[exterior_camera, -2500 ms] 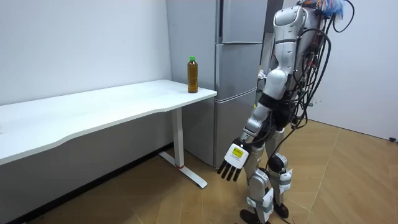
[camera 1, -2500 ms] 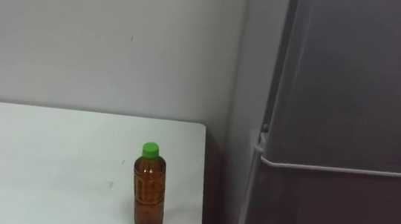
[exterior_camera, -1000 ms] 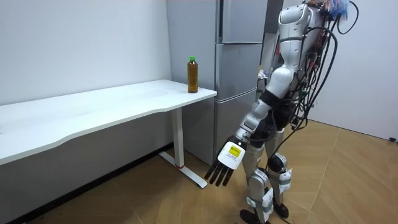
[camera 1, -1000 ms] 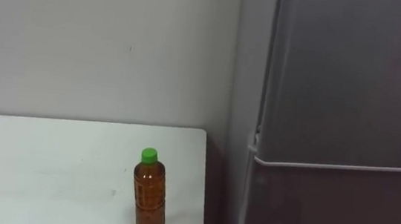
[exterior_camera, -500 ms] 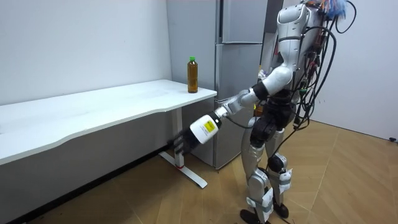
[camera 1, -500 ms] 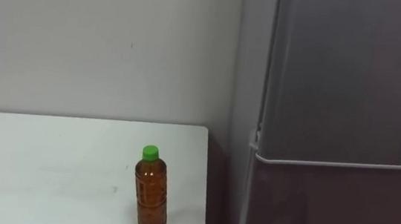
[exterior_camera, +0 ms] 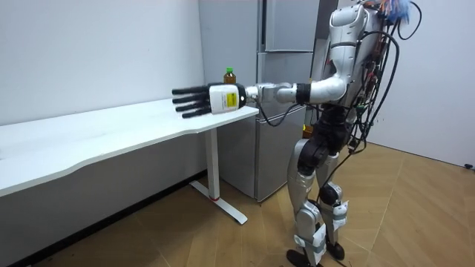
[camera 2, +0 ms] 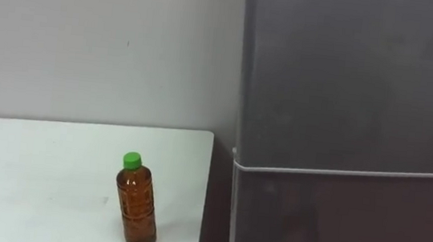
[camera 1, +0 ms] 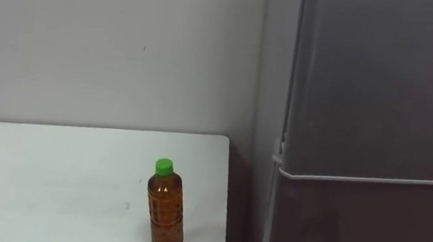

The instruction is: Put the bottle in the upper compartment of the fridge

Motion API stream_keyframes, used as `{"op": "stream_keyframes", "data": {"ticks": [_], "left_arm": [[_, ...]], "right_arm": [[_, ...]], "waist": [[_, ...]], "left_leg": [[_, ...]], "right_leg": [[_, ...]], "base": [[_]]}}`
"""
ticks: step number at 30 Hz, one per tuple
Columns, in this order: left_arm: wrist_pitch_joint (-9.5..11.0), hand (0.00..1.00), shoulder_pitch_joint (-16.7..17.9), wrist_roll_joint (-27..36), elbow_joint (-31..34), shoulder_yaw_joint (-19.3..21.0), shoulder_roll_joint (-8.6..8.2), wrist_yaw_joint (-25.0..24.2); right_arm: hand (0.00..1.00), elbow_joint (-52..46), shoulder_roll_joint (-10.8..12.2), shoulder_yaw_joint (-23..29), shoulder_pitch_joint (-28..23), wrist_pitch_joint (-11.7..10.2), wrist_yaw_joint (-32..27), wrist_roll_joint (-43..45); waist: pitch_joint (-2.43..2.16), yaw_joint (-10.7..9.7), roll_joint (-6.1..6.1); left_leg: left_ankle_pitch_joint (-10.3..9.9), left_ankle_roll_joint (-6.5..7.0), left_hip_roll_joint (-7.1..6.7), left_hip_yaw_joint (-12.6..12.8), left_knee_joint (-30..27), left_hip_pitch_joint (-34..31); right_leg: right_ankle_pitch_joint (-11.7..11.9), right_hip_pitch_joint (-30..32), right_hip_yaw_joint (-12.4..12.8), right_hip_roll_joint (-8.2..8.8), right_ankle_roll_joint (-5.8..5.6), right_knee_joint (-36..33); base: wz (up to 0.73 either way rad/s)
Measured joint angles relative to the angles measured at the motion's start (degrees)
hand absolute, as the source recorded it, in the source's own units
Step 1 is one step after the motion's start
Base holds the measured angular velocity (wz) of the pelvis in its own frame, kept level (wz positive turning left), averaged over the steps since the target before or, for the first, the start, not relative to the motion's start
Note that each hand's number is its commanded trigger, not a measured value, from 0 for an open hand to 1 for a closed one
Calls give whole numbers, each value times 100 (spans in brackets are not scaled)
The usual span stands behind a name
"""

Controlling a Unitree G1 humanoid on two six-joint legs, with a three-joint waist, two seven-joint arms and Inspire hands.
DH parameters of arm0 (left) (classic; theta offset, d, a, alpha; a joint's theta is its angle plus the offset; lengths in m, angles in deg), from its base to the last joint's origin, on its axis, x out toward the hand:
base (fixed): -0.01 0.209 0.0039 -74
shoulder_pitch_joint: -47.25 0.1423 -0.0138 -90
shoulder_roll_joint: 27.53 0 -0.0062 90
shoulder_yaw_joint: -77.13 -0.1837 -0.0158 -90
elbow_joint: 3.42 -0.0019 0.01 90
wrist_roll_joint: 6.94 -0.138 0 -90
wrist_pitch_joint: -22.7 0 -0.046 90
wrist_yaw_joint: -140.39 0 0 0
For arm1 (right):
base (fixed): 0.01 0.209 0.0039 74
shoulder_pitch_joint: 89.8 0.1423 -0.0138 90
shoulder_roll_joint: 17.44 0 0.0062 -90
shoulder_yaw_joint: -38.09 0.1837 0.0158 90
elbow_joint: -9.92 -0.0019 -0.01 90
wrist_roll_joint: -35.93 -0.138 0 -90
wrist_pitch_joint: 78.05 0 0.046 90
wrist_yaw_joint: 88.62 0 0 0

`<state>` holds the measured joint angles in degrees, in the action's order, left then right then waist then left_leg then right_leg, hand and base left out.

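Sparse office-like room: white desk (exterior_camera: 96, 137), grey fridge (exterior_camera: 286, 30), wood floor (exterior_camera: 415, 215).

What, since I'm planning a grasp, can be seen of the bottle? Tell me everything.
The bottle is slim and looks like clear plastic, filled almost to the neck with brown liquid and closed with a green cap. A faint see-through label seems to wrap its body. It stands upright on the white table, near the table's right edge, at the end next to the grey fridge but apart from it. Only the table touches it.
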<state>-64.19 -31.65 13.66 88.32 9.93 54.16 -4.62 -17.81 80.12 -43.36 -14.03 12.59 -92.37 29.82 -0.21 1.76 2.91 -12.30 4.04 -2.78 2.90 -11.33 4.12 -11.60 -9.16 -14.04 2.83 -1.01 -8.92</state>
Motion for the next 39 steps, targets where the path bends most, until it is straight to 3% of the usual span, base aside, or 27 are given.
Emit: {"op": "stream_keyframes", "data": {"ticks": [3,7,8,11,15,21,27,31,35,39], "left_arm": [[-4,0,-15,-11,316,0,1,-106],[-35,0,-205,-283,750,-6,19,-197],[-36,0,-318,-282,910,-35,59,-220],[-34,0,-430,-341,1336,-127,72,-432],[-47,0,-650,-413,1415,-294,74,-727],[-282,0,-1035,-553,1883,-635,73,-1397],[-465,0,-1320,-355,2232,-1039,72,-2121],[-563,0,-1443,-205,2242,-1530,69,-2612],[-639,0,-1567,39,2240,-1841,-24,-3125],[-681,0,-1706,277,2241,-1887,-55,-3438]], "right_arm": [[0,-19,-1,4,-9,11,-36,11],[0,-30,25,16,13,13,-47,125],[0,-62,38,14,7,13,-46,164],[0,-76,39,14,11,11,-42,163],[0,-76,23,10,93,8,-40,131],[0,37,29,-34,220,19,57,-38],[0,131,40,-60,351,26,135,-58],[0,302,63,-165,574,70,89,-31],[0,440,87,-182,676,64,75,-62],[0,480,79,-182,703,59,75,-64]], "waist": [[2,1,11],[8,-170,32],[33,-179,-4],[39,-238,44],[30,-343,111],[12,-457,87],[51,-613,26],[59,-701,13],[50,-795,26],[26,-809,61]], "left_leg": [[0,0,2,-1,-9,10],[-6,3,-16,-101,-98,-14],[-12,1,-18,-115,-132,-54],[-12,0,-17,-111,-152,-50],[-11,1,-18,-88,-167,-54],[-7,0,-4,-2,-133,-41],[-8,0,-3,28,-87,-52],[-8,0,3,27,-82,-69],[-8,0,6,46,-53,-51],[-8,0,12,91,-39,-36]], "right_leg": [[0,-37,12,0,0,-20],[2,-74,-28,5,-2,0],[2,-70,-22,3,-2,18],[2,-69,-10,3,-1,26],[-1,-67,-9,3,-2,34],[-2,-7,126,-8,-2,34],[-2,15,142,-4,-2,36],[-1,14,153,-8,-2,21],[-1,20,147,-9,-2,18],[-1,29,172,-9,-2,19]], "base": [[0],[14],[14],[1],[-1],[-8],[-2],[0],[-1],[-6]]}}
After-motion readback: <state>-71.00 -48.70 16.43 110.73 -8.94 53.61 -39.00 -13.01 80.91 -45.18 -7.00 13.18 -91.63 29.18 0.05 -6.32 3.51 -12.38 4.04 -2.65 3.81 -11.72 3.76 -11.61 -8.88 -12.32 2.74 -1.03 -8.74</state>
